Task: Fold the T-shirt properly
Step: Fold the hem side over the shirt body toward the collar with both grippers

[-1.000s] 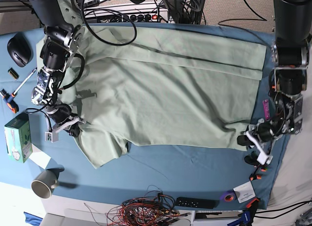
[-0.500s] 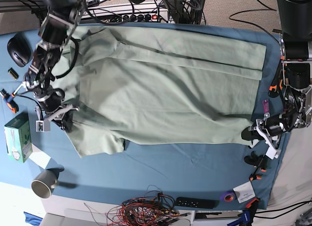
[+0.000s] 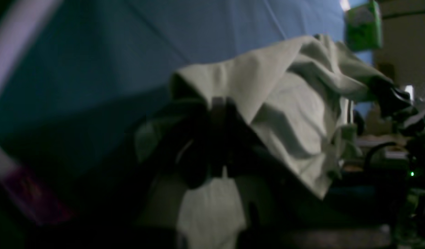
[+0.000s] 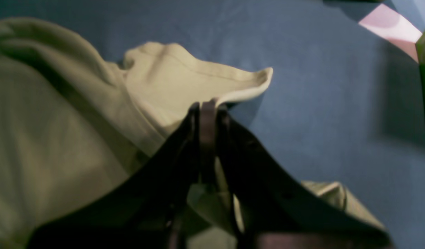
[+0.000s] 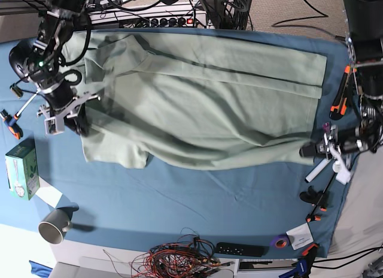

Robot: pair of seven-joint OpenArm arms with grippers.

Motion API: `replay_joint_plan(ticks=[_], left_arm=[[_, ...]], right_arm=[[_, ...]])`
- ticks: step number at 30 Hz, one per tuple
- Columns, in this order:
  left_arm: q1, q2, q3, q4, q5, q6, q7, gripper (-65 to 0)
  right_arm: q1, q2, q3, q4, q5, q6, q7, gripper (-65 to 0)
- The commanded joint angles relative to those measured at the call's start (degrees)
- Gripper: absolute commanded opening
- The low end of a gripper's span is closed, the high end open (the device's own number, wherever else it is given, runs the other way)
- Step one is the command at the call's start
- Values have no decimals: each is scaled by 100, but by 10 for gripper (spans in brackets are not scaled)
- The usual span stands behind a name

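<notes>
T-shirt edges pinched in both shut pincers, left and right.

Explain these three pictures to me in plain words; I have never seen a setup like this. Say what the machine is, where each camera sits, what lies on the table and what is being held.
This is a robot with two arms working at a table. One picture looks down from overhead; the other two come from cameras on each wrist, looking past the hand.

A pale green T-shirt lies spread on a blue tablecloth. The right hand is pinched shut on the shirt's edge; the left hand is pinched shut on the opposite edge.

Around the edges lie a mug, a green box, a computer mouse and tangled wires.
</notes>
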Motion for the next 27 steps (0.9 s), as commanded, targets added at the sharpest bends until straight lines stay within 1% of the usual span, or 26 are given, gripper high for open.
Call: replay_joint_plan(ticks=[1,6,7,11,14,18,24,27], left_arm=[[-98,-181,-44,140,-238,-47,-35,-650],[120,-326,-44,278,-308,-47,79,-650],[136,-345,-44,280,-396,-47,173,-650],[166,-393,-44,280,-1091,-47,734,-650],[199,-409,-44,280,-1094,-47,1056,-650],[236,-420,-44,280,-1094,-47,1313,-650],[278,-437,-44,284,-1094,-47,1313,-650],[280,-437,-44,284,-1094,-47,1313,-650]], right_arm=[[-17,98,28,229,140,6,76,-650],[-514,96,31,728,424,6,-271,-650],[-605,96,37,822,442,6,-334,-650],[-953,96,214,1091,444,6,-439,-650],[-1156,96,496,1150,525,6,-457,-650],[-1287,96,968,1150,990,6,-605,-650],[-1298,85,1580,1150,1845,6,-1226,-650],[-1316,11,1731,1150,1987,6,-1388,-650]])
